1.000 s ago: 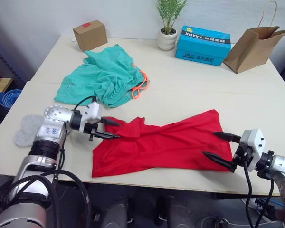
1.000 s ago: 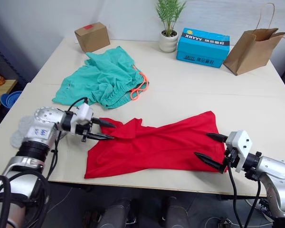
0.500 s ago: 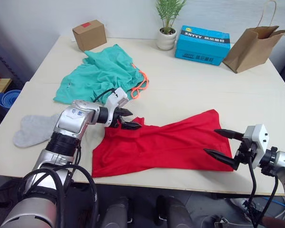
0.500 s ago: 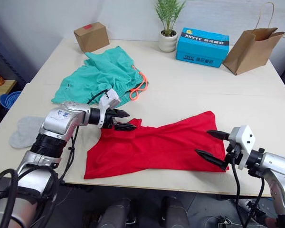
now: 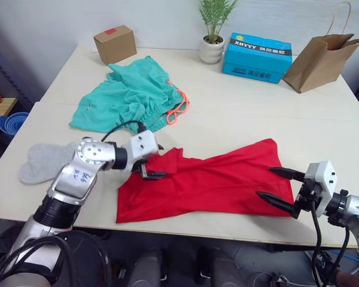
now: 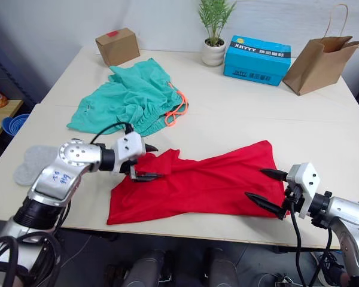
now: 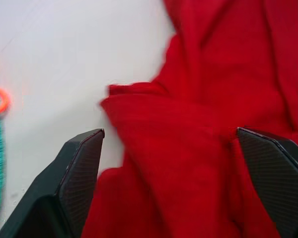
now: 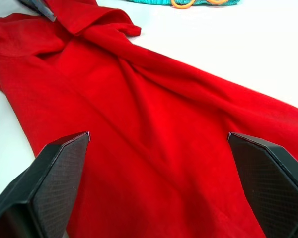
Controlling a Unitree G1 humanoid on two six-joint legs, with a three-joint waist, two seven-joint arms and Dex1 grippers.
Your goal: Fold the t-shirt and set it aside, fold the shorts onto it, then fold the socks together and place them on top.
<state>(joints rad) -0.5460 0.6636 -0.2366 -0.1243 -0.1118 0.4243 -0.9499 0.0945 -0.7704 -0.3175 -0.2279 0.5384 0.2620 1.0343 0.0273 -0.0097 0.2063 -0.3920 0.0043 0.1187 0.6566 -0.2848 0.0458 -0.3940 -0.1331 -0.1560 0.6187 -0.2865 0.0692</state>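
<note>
We saw red t-shirt crumpled by bench front edge. Left hand spread wide over its left end, grasping nothing. Right hand open too, at shirt's right end. Shorts lay toward back left corner.

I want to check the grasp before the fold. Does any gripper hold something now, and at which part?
Nothing is held. The left gripper is open over the t-shirt's bunched left end; the right gripper is open at its right edge.
</note>
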